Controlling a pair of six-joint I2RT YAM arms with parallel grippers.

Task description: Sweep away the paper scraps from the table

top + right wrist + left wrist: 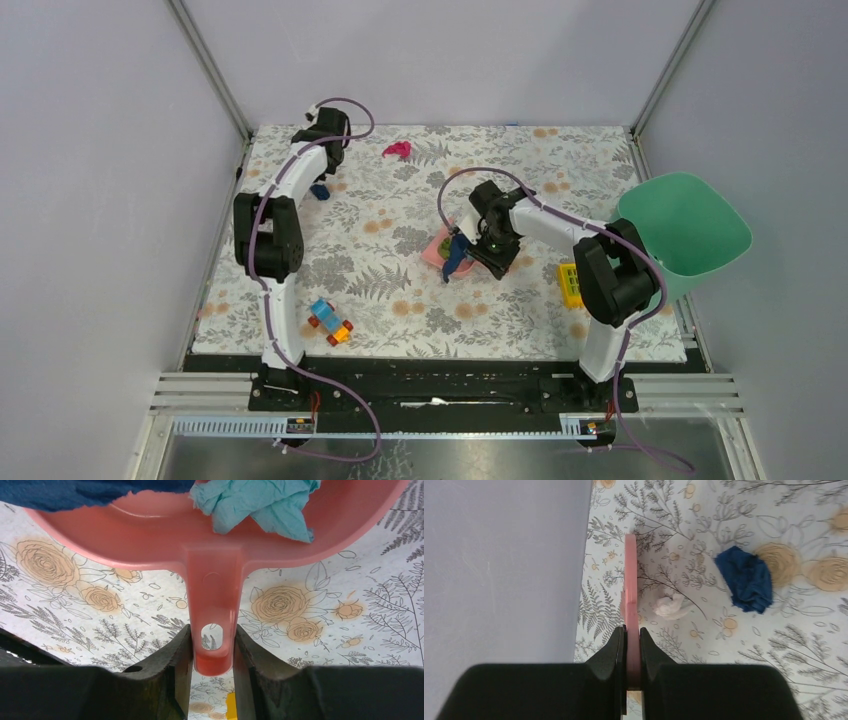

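Note:
My left gripper (325,163) (631,640) is at the table's far left corner, shut on a thin pink tool (630,580) that I see edge-on. A white paper scrap (671,606) lies just right of the tool. A dark blue scrap (746,578) (319,190) lies further right. A magenta scrap (397,150) lies near the back edge. My right gripper (465,245) (212,645) is shut on the handle of the pink dustpan (438,248) (215,545) at mid-table. The pan holds a teal scrap (260,502) and a dark blue scrap (75,492).
A green bin (690,235) stands on the table's right edge. A yellow grid-topped block (570,285) lies beside the right arm. A colourful toy brick car (330,322) sits near the front left. The grey wall (499,570) is close to the left gripper.

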